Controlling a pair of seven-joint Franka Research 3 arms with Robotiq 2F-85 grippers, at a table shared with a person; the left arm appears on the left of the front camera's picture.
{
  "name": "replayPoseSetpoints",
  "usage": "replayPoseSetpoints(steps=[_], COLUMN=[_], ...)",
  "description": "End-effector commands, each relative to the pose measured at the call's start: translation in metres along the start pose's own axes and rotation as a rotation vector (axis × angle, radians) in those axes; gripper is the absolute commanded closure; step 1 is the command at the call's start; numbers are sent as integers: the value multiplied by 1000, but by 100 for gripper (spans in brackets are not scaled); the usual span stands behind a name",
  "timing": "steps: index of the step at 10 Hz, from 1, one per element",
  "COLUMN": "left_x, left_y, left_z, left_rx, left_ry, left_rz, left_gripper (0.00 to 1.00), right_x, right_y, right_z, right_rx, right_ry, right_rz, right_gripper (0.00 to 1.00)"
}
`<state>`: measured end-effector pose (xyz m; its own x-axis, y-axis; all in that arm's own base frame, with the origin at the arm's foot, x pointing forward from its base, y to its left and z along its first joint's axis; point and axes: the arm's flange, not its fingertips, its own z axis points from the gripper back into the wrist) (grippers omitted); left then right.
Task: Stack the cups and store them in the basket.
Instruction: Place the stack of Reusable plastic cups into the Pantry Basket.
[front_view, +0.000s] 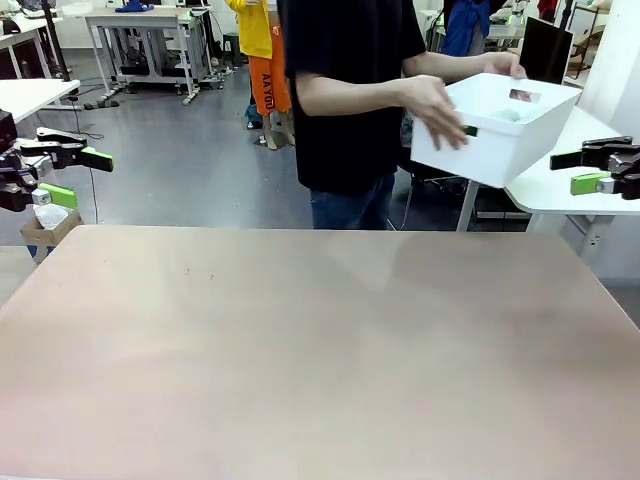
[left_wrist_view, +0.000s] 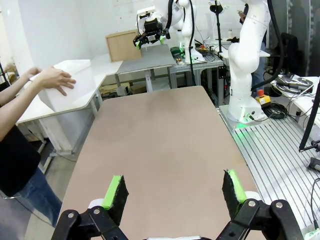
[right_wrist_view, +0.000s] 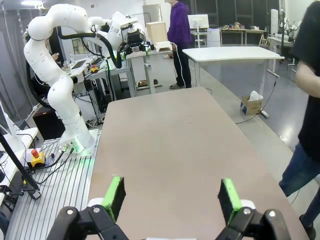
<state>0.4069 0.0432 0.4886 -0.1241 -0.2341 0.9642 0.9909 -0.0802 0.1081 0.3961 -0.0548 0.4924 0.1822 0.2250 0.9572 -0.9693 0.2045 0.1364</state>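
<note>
A person at the far side holds the white basket (front_view: 490, 135) in the air with both hands, above the table's far right corner. In the left wrist view the basket (left_wrist_view: 70, 87) is at the left with a hand (left_wrist_view: 52, 79) on it. A faint pale shape lies inside it; I cannot tell whether it is one of the cups. My left gripper (front_view: 78, 177) hangs open past the table's left edge, nothing between its fingers (left_wrist_view: 116, 192). Off the right edge, my right gripper (front_view: 578, 172) is open too, its pads (right_wrist_view: 116, 194) bare.
The tan table (front_view: 320, 350) stretches between the arms with a bare top. A white side table (front_view: 560, 185) stands behind the far right corner, under the basket. A cardboard box (front_view: 45, 228) sits on the floor at the far left.
</note>
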Motion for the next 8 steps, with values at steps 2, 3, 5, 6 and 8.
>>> replayPoseSetpoints(steps=[2, 3, 5, 6, 8], left_x=[2, 2, 2, 2, 2], left_y=[-1, -1, -1, -1, -1], left_z=[-1, -1, -1, -1, -1], left_rx=[-1, -1, -1, -1, -1], left_ry=[0, 0, 0, 0, 0], left_rz=[-3, -3, -3, -3, -3], left_gripper=[0, 0, 0, 0, 0], right_x=[4, 4, 4, 4, 4], right_y=[1, 1, 1, 1, 1], right_z=[1, 1, 1, 1, 1], right_rx=[-14, -14, -14, -14, -14], right_ry=[8, 8, 8, 8, 8], right_rz=[-2, -2, -2, -2, -2], right_gripper=[0, 0, 0, 0, 0])
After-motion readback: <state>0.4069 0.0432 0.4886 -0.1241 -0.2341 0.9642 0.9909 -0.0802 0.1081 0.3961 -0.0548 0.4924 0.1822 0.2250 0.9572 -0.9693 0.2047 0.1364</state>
